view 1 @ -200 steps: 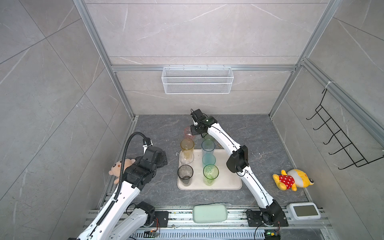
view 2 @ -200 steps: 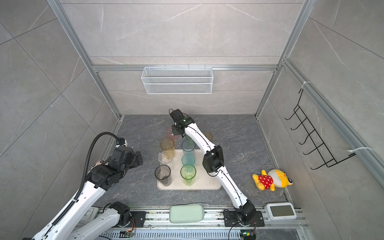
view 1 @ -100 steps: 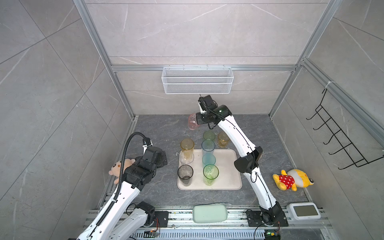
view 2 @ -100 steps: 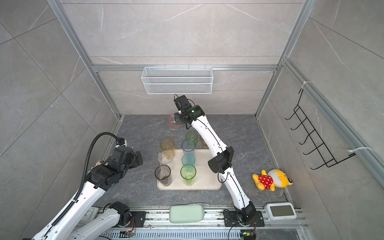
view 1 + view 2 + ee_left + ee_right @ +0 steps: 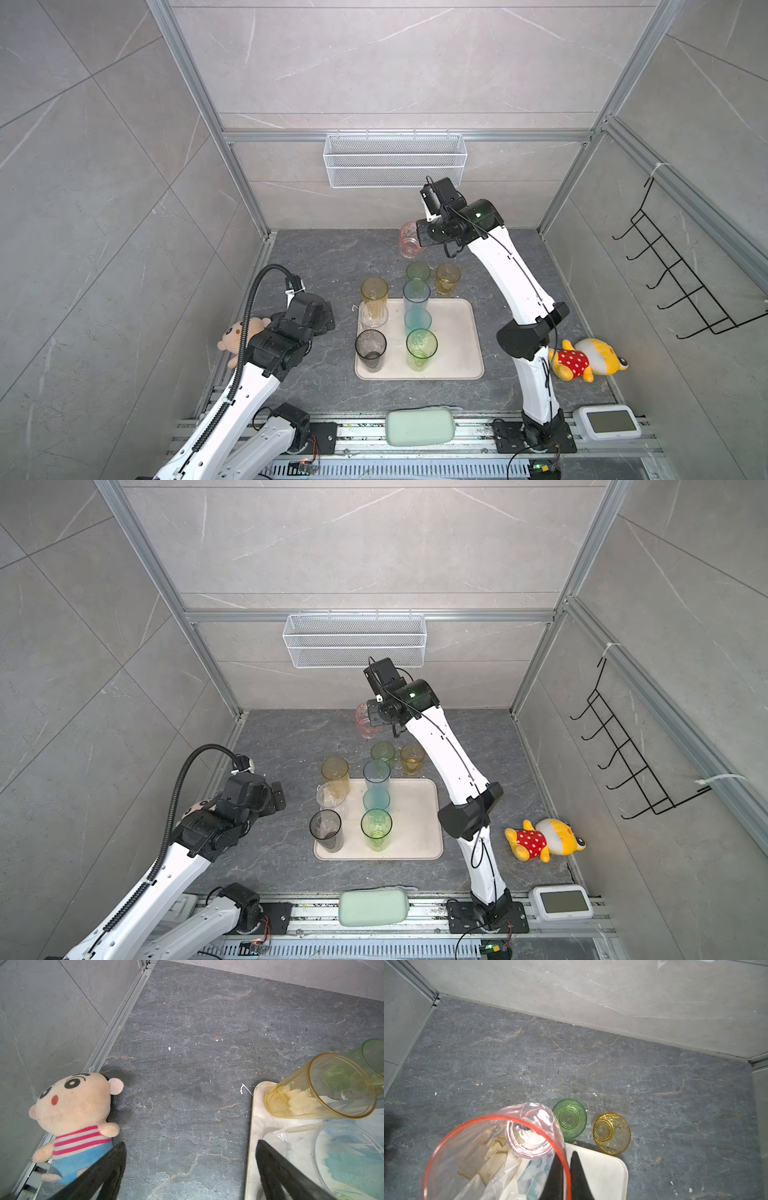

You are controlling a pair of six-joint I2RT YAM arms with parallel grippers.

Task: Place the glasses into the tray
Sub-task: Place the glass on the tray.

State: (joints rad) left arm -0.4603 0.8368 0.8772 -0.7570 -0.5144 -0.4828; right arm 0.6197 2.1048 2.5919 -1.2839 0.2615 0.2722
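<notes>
My right claw (image 5: pixel 569 1176) is clenched on the rim of the pink see-through tapered tumbler (image 5: pixel 492 1153), one finger inside the wall and one outside. Over the last second I have lifted it off the dark grey stone surface (image 5: pixel 324 266) behind the tray. It now hangs well up in the air over the back of that surface, clear of everything below. So the pick is made, and what remains for this glass is the carry and the set-down. The flat cream-beige rectangular tray (image 5: pixel 453 332) lies nearer my base, with six other tumblers (image 5: pixel 417 322) standing in its left half and its right half bare, and I judge that bare half the sensible spot. A short green see-through tumbler (image 5: pixel 569 1119) and a short amber see-through tumbler (image 5: pixel 611 1133) wait on the surface just behind the tray's far edge, so after this one two are left. My left claw (image 5: pixel 190 1147) has not moved: it hovers released and empty beside the tray's left rim.
</notes>
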